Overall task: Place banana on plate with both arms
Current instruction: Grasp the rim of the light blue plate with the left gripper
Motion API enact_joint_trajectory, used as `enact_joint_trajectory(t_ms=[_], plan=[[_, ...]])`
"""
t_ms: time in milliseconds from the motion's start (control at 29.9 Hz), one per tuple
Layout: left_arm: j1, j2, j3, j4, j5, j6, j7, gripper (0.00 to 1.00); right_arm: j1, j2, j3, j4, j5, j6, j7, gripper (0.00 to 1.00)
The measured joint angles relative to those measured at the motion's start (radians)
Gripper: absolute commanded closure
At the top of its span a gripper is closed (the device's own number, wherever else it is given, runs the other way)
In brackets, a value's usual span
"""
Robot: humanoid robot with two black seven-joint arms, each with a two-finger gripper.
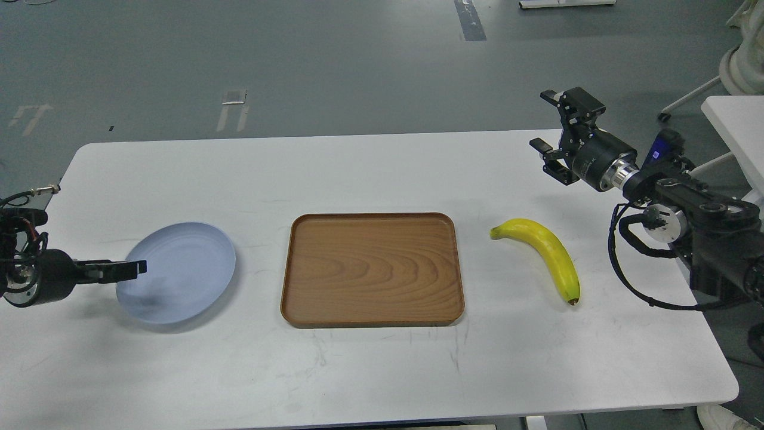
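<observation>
The yellow banana [544, 252] lies on the white table [382, 370], right of the wooden tray, its dark tip toward the front. The pale blue plate [182, 272] sits at the table's left. My left gripper [136, 269] is low at the plate's left rim, its tip over the rim. It is seen side-on, so its fingers cannot be told apart, and I cannot tell whether it touches the plate. My right gripper [546, 126] is open and empty, raised above the table behind the banana and well apart from it.
A rectangular brown wooden tray [372, 270] lies between the plate and the banana, with nothing in it. My right arm's thick links and cables [686, 239] hang over the table's right edge. Another white table [737, 128] stands at the far right.
</observation>
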Motion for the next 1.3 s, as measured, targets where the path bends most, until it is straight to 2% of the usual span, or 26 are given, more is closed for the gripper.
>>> enact_joint_trajectory(t_ms=[167, 334, 435, 602, 635, 669, 1304], plan=[[0.004, -0.018, 0.0, 0.03, -0.001, 0.001, 0.0, 0.12, -0.002, -0.002, 0.0, 0.0, 0.0, 0.0, 0.0, 0.0], [0.006, -0.028, 0.0, 0.044, -0.003, 0.001, 0.0, 0.26, -0.004, -0.001, 0.0, 0.0, 0.0, 0.0, 0.0, 0.0], [0.01, -0.03, 0.0, 0.05, -0.011, 0.001, 0.0, 0.53, -0.006, -0.001, 0.0, 0.0, 0.0, 0.0, 0.0, 0.0], [0.016, -0.043, -0.001, 0.051, -0.038, 0.001, 0.0, 0.78, -0.007, -0.003, -0.001, 0.0, 0.0, 0.0, 0.0, 0.0], [0.016, -0.044, -0.001, 0.051, -0.04, 0.001, 0.0, 0.86, -0.008, -0.004, -0.001, 0.0, 0.0, 0.0, 0.0, 0.0], [0.016, -0.044, -0.001, 0.051, -0.041, 0.001, 0.0, 0.99, -0.009, -0.004, -0.001, 0.0, 0.0, 0.0, 0.0, 0.0], [-0.006, -0.025, -0.003, 0.044, -0.097, -0.007, 0.0, 1.0, -0.006, -0.007, -0.002, 0.0, 0.0, 0.0, 0.0, 0.0]])
